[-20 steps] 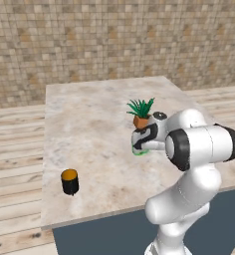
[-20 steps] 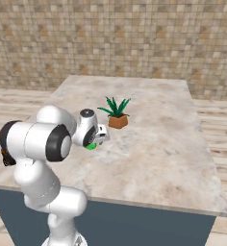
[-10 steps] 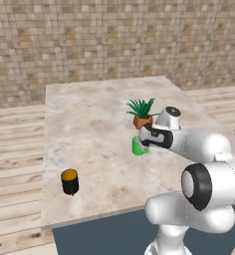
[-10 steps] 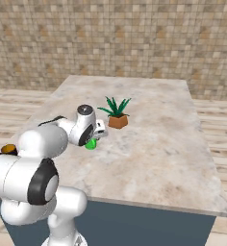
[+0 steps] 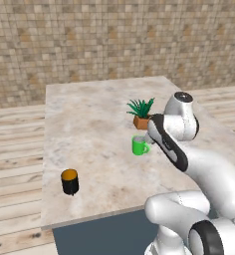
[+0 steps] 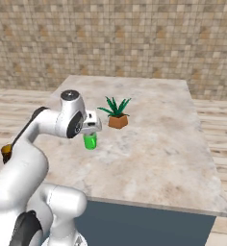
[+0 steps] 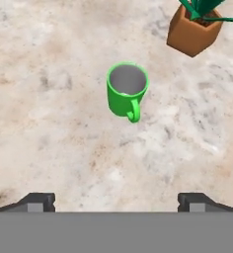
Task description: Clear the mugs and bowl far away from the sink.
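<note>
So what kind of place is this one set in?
Probably a simulated kitchen or dining area: a marble-look counter like an island, a tiled stone wall behind, wood plank floor. On the counter stand a green mug, a black mug and a potted plant.

You're in a rendered kitchen: marble-look island counter (image 5: 94,124) as landmark, tan tiled wall (image 5: 114,40) behind it, plank floor (image 5: 15,144) around it, potted plant (image 5: 141,112) and mugs on top.
</note>
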### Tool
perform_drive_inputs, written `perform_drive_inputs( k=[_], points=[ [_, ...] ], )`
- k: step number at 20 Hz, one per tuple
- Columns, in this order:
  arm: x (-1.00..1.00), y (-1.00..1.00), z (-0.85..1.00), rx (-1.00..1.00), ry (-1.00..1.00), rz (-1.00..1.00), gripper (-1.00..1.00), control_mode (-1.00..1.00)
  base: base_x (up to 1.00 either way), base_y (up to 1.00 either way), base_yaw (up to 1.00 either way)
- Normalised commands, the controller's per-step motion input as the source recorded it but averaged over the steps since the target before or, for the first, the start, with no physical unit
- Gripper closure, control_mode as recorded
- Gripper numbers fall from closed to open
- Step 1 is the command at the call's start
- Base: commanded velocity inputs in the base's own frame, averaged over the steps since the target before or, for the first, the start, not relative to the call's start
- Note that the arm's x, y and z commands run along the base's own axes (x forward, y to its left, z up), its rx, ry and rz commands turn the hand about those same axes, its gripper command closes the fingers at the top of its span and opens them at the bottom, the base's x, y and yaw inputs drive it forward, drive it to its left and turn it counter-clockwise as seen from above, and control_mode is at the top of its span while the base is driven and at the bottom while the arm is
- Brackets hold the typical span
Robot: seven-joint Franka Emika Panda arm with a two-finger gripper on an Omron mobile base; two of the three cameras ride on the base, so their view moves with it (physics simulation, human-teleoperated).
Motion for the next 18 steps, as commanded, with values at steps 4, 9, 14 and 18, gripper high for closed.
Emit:
perform_drive_inputs(
  k=[4, 9, 14, 18],
  points=[
    [-0.74, 0.09, 0.59, 0.00, -0.06, -0.34, -1.00, -1.00, 0.00, 0.00, 0.00],
    [-0.81, 0.02, 0.44, 0.05, -0.11, -0.26, -1.00, -1.00, 0.00, 0.00, 0.00],
    [-0.79, 0.01, 0.31, 0.00, -0.15, -0.02, -1.00, -1.00, 0.00, 0.00, 0.00],
    [-0.65, 0.00, 0.61, 0.00, -0.04, 0.00, -1.00, -1.00, 0.00, 0.00, 0.00]
  ],
)
